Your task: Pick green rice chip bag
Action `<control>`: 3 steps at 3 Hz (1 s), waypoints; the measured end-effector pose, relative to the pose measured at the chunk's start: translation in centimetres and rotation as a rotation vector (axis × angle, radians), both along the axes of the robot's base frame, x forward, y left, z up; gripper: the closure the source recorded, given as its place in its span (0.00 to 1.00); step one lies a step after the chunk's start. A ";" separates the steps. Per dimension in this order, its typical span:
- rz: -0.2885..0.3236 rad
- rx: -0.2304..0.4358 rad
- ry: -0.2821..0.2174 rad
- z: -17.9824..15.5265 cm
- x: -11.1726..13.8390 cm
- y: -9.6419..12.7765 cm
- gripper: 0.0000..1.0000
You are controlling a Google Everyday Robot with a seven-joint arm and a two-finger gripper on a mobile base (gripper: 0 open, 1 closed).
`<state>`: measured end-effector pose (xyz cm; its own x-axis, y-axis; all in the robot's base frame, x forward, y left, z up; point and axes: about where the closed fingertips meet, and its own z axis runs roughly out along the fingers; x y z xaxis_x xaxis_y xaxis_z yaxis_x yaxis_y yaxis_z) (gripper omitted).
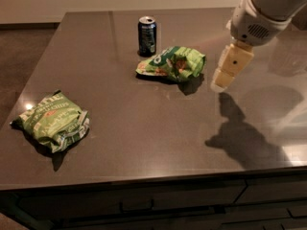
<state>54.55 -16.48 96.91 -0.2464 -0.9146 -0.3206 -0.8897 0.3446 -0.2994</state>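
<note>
The green rice chip bag (172, 63) is bright green and glossy, with a dark green patch, an orange-red corner and a brown food picture. It lies crumpled on the dark table (144, 138), behind the middle. My gripper (223, 82) hangs from the white arm at the upper right. It is just right of the bag, above the tabletop and apart from the bag. It holds nothing that I can see.
A dark blue soda can (147, 36) stands upright just behind the bag's left end. A paler olive-green bag (53, 121) with white lettering lies near the front left edge. The gripper's shadow falls on the table at the right.
</note>
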 end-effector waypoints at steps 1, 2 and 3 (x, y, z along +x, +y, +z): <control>-0.034 0.025 0.001 -1.1 3.4 1.5 0.00; -0.053 0.032 0.014 -2.6 7.0 3.4 0.00; -0.064 0.022 0.040 -4.9 10.7 5.5 0.00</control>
<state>65.23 -10.99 92.03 -0.3175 -0.8893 -0.3291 -0.8766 0.4076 -0.2557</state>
